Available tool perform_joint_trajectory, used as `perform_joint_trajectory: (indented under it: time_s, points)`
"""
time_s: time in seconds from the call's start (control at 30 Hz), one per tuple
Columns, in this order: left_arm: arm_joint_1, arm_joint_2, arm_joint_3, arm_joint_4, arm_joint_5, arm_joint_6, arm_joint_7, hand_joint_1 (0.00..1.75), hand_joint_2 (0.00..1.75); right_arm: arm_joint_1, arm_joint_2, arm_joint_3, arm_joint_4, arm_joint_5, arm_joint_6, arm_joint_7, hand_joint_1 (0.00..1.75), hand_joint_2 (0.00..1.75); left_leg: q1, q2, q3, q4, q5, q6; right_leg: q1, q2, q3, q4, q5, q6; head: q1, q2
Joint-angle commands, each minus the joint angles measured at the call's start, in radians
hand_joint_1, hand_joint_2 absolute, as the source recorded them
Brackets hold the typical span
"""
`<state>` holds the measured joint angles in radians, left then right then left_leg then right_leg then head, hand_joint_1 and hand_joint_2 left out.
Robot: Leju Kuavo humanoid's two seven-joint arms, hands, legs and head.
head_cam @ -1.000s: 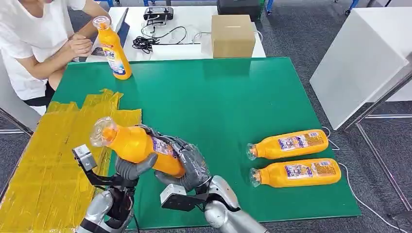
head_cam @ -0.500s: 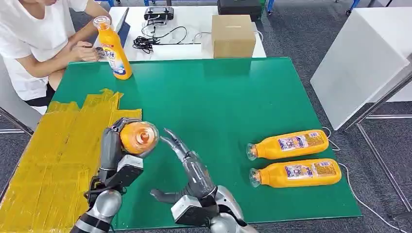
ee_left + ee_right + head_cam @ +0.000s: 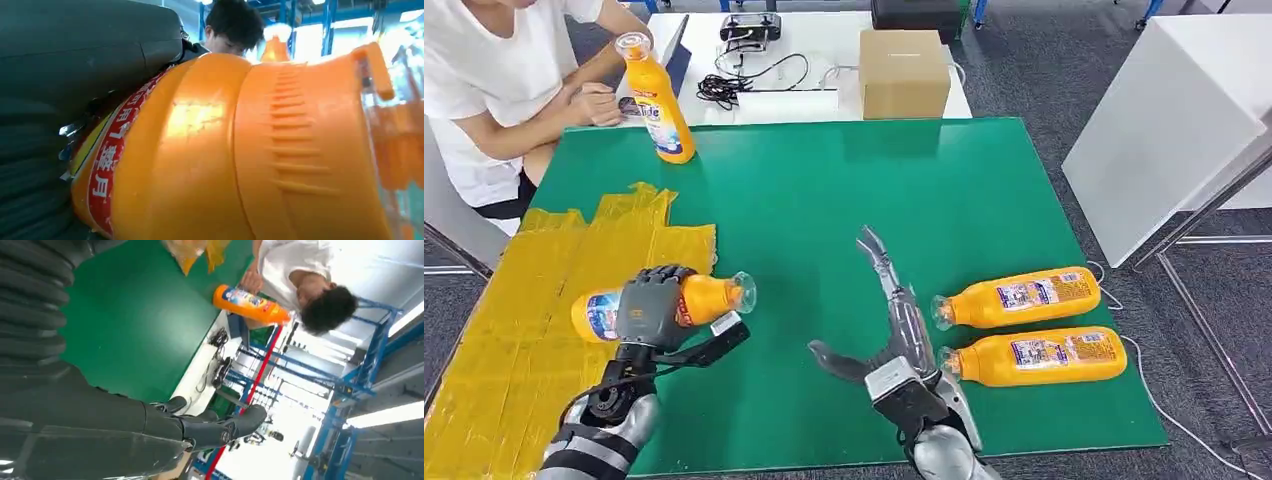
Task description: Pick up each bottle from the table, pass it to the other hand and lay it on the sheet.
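My left hand [image 3: 650, 306] grips an orange bottle [image 3: 684, 301] around its middle, holding it level over the edge of the yellow sheet [image 3: 514, 330], cap toward the table's middle. The same bottle [image 3: 240, 150] bulges against the left hand [image 3: 75, 100] in the left wrist view. My right hand [image 3: 892, 320] is open, fingers stretched out, just left of two orange bottles [image 3: 1019, 296] [image 3: 1032, 358] lying on the green table [image 3: 844, 200]. One more orange bottle [image 3: 654, 100] stands upright at the far left; it also appears in the right wrist view [image 3: 250, 304].
A person [image 3: 494, 80] in a white shirt sits at the table's far left corner, hands near the upright bottle. A cardboard box [image 3: 903, 72], cables [image 3: 744, 80] and a controller [image 3: 750, 27] lie on the white table behind. A white cabinet [image 3: 1164, 120] stands to the right.
My right hand let go of the bottle and swung right toward the two lying bottles. My left hand kept the bottle, turned it level and lowered it over the sheet's edge.
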<state>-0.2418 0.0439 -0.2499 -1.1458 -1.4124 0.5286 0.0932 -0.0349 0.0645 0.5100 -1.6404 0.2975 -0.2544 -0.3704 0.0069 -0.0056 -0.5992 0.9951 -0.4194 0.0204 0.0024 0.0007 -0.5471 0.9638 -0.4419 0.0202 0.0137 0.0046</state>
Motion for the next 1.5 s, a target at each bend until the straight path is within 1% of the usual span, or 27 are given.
perform_joint_trajectory:
  time_s: [0.03,0.07,0.1,0.13,0.17,0.27,0.3,0.33,0.37,0.43,0.53,0.57,0.6,0.67,0.73,0.83,1.03,1.1,1.17,1.2,1.23,1.3,1.33,1.37,1.4,1.47,1.5]
  points:
    - [-0.193,0.044,-0.014,0.462,-0.131,-0.107,0.081,1.75,1.75,0.021,-0.017,-0.190,-0.042,0.024,-0.016,0.016,0.00,1.75,0.000,-0.002,0.005,-0.002,0.000,-0.001,0.000,-0.003,0.006,-0.002,-0.001,0.000,0.000,0.000]
    - [-0.213,0.045,-0.013,0.527,-0.154,-0.102,0.105,1.75,1.75,0.018,-0.017,-0.204,-0.038,0.049,-0.029,0.020,0.00,1.75,0.000,-0.002,0.007,-0.002,-0.001,-0.001,0.000,-0.002,0.008,-0.002,-0.001,0.001,0.000,0.000]
    - [-0.223,0.044,-0.002,0.566,-0.150,-0.102,0.104,1.75,1.75,0.016,-0.023,-0.209,-0.036,0.082,-0.042,0.022,0.00,1.75,0.000,-0.001,0.004,-0.002,0.000,0.000,0.000,-0.001,0.004,-0.001,0.000,0.000,0.000,0.000]
    - [-0.224,0.046,0.008,0.587,-0.143,-0.101,0.101,1.75,1.75,0.015,-0.027,-0.212,-0.035,0.100,-0.050,0.026,0.00,1.75,0.000,-0.001,0.006,-0.002,0.000,0.000,0.000,-0.002,0.006,-0.002,-0.001,0.001,0.000,0.000]
    - [-0.232,0.049,0.015,0.625,-0.151,-0.101,0.116,1.75,1.75,0.013,-0.036,-0.213,-0.034,0.135,-0.059,0.031,0.00,1.75,0.000,0.000,0.003,-0.002,0.000,0.000,0.000,-0.001,0.003,-0.001,0.000,0.000,0.000,0.000]
    - [-0.230,0.049,0.054,0.676,-0.120,-0.092,0.104,1.75,1.75,0.011,-0.056,-0.219,-0.036,0.190,-0.076,0.046,0.00,1.75,-0.001,-0.001,0.009,-0.003,0.000,0.000,-0.001,-0.001,0.010,-0.002,0.000,0.001,0.000,0.000]
    - [-0.231,0.045,0.071,0.694,-0.118,-0.068,0.108,1.75,1.75,0.010,-0.068,-0.219,-0.036,0.243,-0.093,0.065,0.00,1.75,-0.001,0.001,0.011,-0.003,0.000,0.000,-0.001,0.001,0.011,-0.003,0.000,0.001,0.000,0.000]
    - [-0.226,0.040,0.088,0.696,-0.106,-0.045,0.107,1.20,1.75,0.008,-0.080,-0.219,-0.035,0.268,-0.097,0.077,0.00,1.75,-0.001,0.002,0.014,-0.004,-0.001,-0.001,-0.001,0.002,0.014,-0.003,0.000,0.001,0.000,0.000]
    - [-0.220,0.038,0.099,0.701,-0.109,-0.019,0.121,0.00,1.75,0.003,-0.102,-0.215,-0.027,0.335,-0.099,0.111,0.00,1.75,-0.001,0.000,0.014,-0.003,0.000,-0.001,-0.001,0.001,0.014,-0.002,0.000,0.000,0.000,0.000]
    - [-0.210,0.029,0.128,0.702,-0.097,0.023,0.132,0.00,1.75,-0.009,-0.145,-0.215,-0.010,0.436,-0.090,0.166,0.00,1.75,-0.001,0.001,0.017,-0.004,-0.001,-0.002,-0.001,0.002,0.017,-0.002,-0.001,0.001,0.000,0.000]
    - [-0.190,0.007,0.188,0.679,-0.041,0.089,0.090,0.00,1.75,-0.038,-0.232,-0.224,0.022,0.560,-0.037,0.246,0.00,1.75,-0.001,0.001,0.021,-0.004,-0.002,-0.002,-0.001,0.002,0.020,-0.003,-0.001,0.001,0.000,0.000]
    - [-0.178,-0.009,0.226,0.655,0.021,0.108,0.025,0.00,1.75,-0.050,-0.271,-0.227,0.037,0.587,0.004,0.273,0.00,1.75,-0.001,0.000,0.021,-0.003,-0.002,-0.002,-0.001,0.001,0.021,-0.002,-0.002,0.001,0.000,0.000]
    - [-0.171,-0.016,0.239,0.642,0.046,0.109,0.000,0.00,1.75,-0.057,-0.293,-0.233,0.047,0.587,0.027,0.274,0.00,1.75,-0.001,-0.001,0.021,-0.003,-0.002,-0.002,-0.001,0.000,0.022,-0.001,-0.002,0.001,0.000,0.000]
    - [-0.149,-0.037,0.276,0.596,0.139,0.110,-0.093,0.00,1.75,-0.076,-0.357,-0.232,0.077,0.611,0.101,0.293,0.00,1.75,-0.001,0.000,0.021,-0.003,-0.002,-0.002,-0.001,0.000,0.022,-0.003,-0.002,0.001,0.000,0.000]
    - [-0.134,-0.050,0.281,0.565,0.180,0.117,-0.136,0.00,1.75,-0.099,-0.416,-0.227,0.113,0.617,0.156,0.295,0.00,1.75,-0.002,0.000,0.022,-0.003,-0.002,-0.001,-0.001,0.000,0.022,-0.003,-0.002,0.002,0.000,0.000]
    - [-0.125,-0.064,0.284,0.538,0.227,0.115,-0.177,0.00,1.75,-0.115,-0.451,-0.220,0.138,0.631,0.177,0.295,0.00,1.75,-0.002,0.000,0.022,-0.002,-0.002,-0.001,-0.001,0.001,0.023,-0.003,-0.002,0.002,-0.001,0.000]
    - [-0.124,-0.062,0.283,0.536,0.229,0.113,-0.177,0.00,1.75,-0.115,-0.446,-0.214,0.133,0.633,0.179,0.297,0.00,1.75,-0.004,-0.004,0.020,-0.001,-0.002,-0.001,-0.003,-0.002,0.021,-0.001,-0.004,0.002,0.000,0.000]
    - [-0.110,-0.075,0.289,0.501,0.292,0.118,-0.236,0.00,1.75,-0.125,-0.472,-0.200,0.141,0.658,0.198,0.331,0.00,1.75,-0.004,-0.002,0.019,-0.002,-0.003,-0.001,-0.003,-0.001,0.021,-0.001,-0.003,0.002,-0.001,0.000]
    - [-0.071,-0.097,0.272,0.416,0.383,0.095,-0.315,0.00,1.75,-0.136,-0.521,-0.212,0.159,0.632,0.221,0.334,0.00,1.75,-0.003,0.000,0.020,-0.003,-0.003,-0.001,-0.003,0.001,0.021,-0.003,-0.003,0.002,-0.001,0.000]
    - [-0.044,-0.109,0.262,0.356,0.451,0.066,-0.367,0.00,1.75,-0.140,-0.546,-0.224,0.166,0.629,0.218,0.337,0.00,1.75,-0.004,-0.003,0.019,-0.001,-0.003,-0.001,-0.004,-0.001,0.020,-0.001,-0.003,0.002,-0.001,0.000]
    - [-0.017,-0.116,0.246,0.296,0.498,0.041,-0.397,0.00,1.75,-0.141,-0.566,-0.240,0.172,0.645,0.221,0.352,0.00,1.75,-0.004,-0.002,0.019,-0.001,-0.003,-0.001,-0.004,-0.001,0.020,-0.001,-0.003,0.003,-0.001,0.000]
    - [0.048,-0.120,0.197,0.156,0.569,0.029,-0.426,0.00,1.75,-0.143,-0.606,-0.283,0.184,0.663,0.245,0.363,0.00,1.75,-0.004,-0.004,0.017,-0.001,-0.003,0.000,-0.004,-0.002,0.019,0.000,-0.004,0.003,-0.001,0.000]
    - [0.070,-0.113,0.173,0.109,0.578,0.021,-0.409,0.00,1.75,-0.141,-0.614,-0.306,0.190,0.661,0.255,0.350,0.00,1.75,-0.004,-0.004,0.017,0.000,-0.003,0.000,-0.004,-0.002,0.019,-0.001,-0.004,0.003,-0.001,0.000]
    - [0.070,-0.113,0.173,0.109,0.578,0.021,-0.409,0.00,1.75,-0.141,-0.614,-0.306,0.190,0.661,0.255,0.350,0.00,1.75,-0.005,-0.004,0.017,0.000,-0.004,0.000,-0.004,-0.002,0.019,-0.001,-0.004,0.003,-0.001,0.000]
    - [0.085,-0.119,0.167,0.066,0.633,0.018,-0.452,0.00,1.75,-0.138,-0.625,-0.310,0.192,0.673,0.263,0.355,0.00,1.75,-0.005,-0.004,0.016,0.000,-0.003,0.000,-0.004,-0.003,0.018,-0.001,-0.004,0.003,0.000,0.000]
    - [0.098,-0.121,0.157,0.032,0.664,0.013,-0.476,0.00,1.75,-0.133,-0.639,-0.323,0.195,0.677,0.267,0.358,0.00,1.75,-0.004,-0.003,0.017,0.001,-0.005,0.000,-0.004,-0.002,0.020,-0.002,-0.005,0.004,-0.001,0.000]
    - [0.119,-0.125,0.145,-0.026,0.702,0.009,-0.508,0.00,1.75,-0.129,-0.648,-0.329,0.203,0.692,0.274,0.368,0.00,1.75,-0.005,-0.004,0.015,0.000,-0.003,0.000,-0.004,-0.003,0.017,-0.001,-0.004,0.002,0.000,0.000]
